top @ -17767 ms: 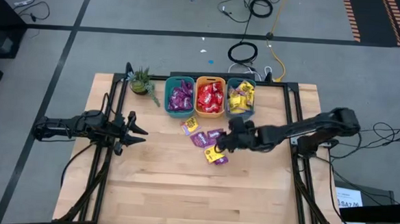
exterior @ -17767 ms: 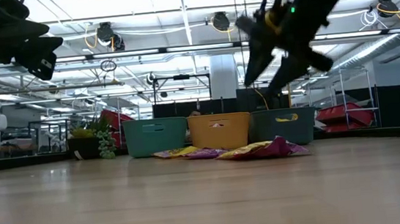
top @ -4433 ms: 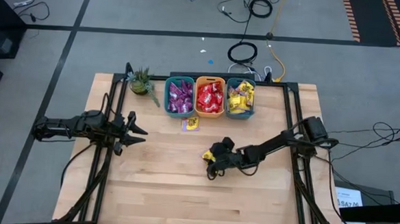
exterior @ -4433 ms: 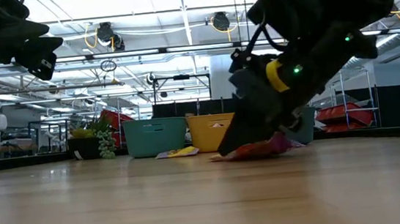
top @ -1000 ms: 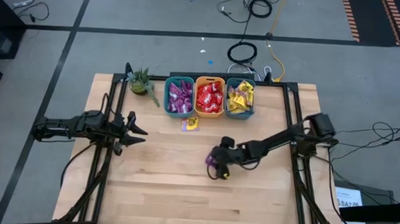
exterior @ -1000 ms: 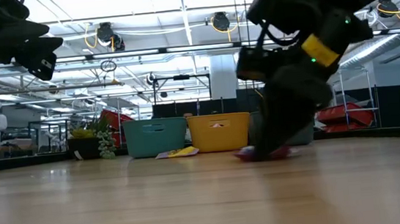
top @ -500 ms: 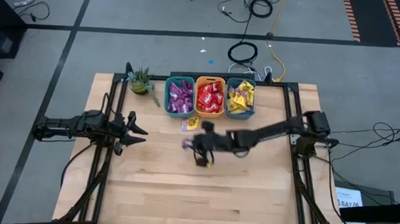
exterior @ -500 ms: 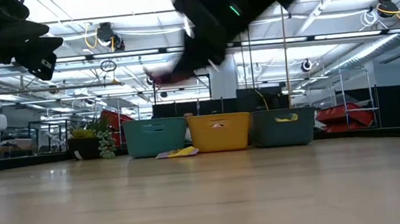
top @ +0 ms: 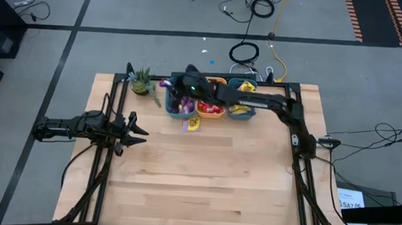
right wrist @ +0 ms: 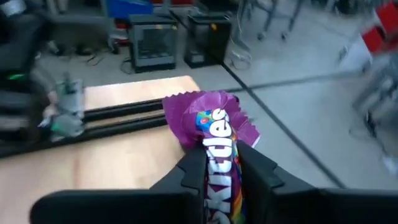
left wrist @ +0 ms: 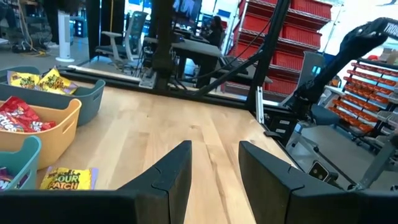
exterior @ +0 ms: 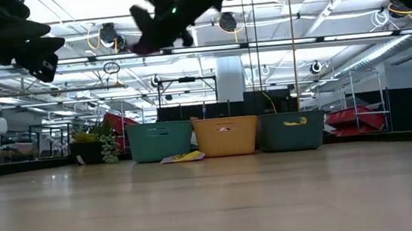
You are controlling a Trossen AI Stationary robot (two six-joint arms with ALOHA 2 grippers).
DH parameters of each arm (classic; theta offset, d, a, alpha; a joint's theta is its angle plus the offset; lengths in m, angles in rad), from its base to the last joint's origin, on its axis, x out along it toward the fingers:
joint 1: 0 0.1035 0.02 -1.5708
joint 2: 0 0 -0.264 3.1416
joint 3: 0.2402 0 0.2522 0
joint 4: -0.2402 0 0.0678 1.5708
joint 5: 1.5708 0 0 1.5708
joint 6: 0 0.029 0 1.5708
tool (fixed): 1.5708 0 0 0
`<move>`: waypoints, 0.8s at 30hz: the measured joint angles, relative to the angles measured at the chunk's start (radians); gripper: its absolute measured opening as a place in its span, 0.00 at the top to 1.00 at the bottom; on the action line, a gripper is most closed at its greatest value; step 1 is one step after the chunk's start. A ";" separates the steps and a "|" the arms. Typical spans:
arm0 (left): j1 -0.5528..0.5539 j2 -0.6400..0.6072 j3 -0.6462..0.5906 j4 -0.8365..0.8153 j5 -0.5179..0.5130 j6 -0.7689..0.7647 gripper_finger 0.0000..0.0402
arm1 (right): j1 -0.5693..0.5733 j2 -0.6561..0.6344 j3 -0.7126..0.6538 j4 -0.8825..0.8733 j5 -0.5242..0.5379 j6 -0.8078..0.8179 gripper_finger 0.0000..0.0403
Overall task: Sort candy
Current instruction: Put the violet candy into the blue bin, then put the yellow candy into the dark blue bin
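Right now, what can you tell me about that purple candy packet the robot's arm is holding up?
The shiny purple candy packet is a flat foil wrapper with white Skittles lettering and a crimped, zigzag end that fans out past the fingertips. The right gripper pinches it between two dark fingers, so nothing else touches it. In the high view it hangs in the air over the teal plastic bin of purple packets at the far side of the light wooden table, sticking out towards the small potted plant.

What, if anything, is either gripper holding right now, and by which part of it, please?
The right gripper is shut on a purple candy packet, pinching its lower part so the crimped end sticks out. The left gripper is open and holds nothing.
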 joint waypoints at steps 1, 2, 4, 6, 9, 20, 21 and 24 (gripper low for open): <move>0.000 0.000 0.000 0.002 0.000 0.000 0.65 | -0.015 0.029 0.038 -0.020 -0.001 0.033 0.87; 0.000 0.000 0.000 0.001 0.000 0.000 0.65 | -0.027 0.061 0.074 -0.047 0.000 0.055 0.85; 0.000 0.000 0.000 0.003 0.000 0.000 0.65 | -0.050 0.118 0.132 -0.106 0.007 0.076 0.82; 0.000 0.000 0.000 0.003 0.000 0.000 0.65 | -0.068 0.166 0.173 -0.194 0.011 0.112 0.79; 0.000 0.000 0.000 0.003 -0.001 0.000 0.65 | -0.081 0.210 0.203 -0.300 -0.005 0.151 0.72; 0.000 0.000 0.000 0.003 -0.003 0.000 0.65 | -0.089 0.200 0.210 -0.345 -0.070 0.138 0.36; 0.000 0.000 0.000 0.003 -0.003 0.000 0.65 | -0.089 0.199 0.210 -0.344 -0.071 0.138 0.33; 0.000 0.000 0.000 0.003 -0.003 0.000 0.65 | -0.089 0.199 0.210 -0.351 -0.071 0.138 0.28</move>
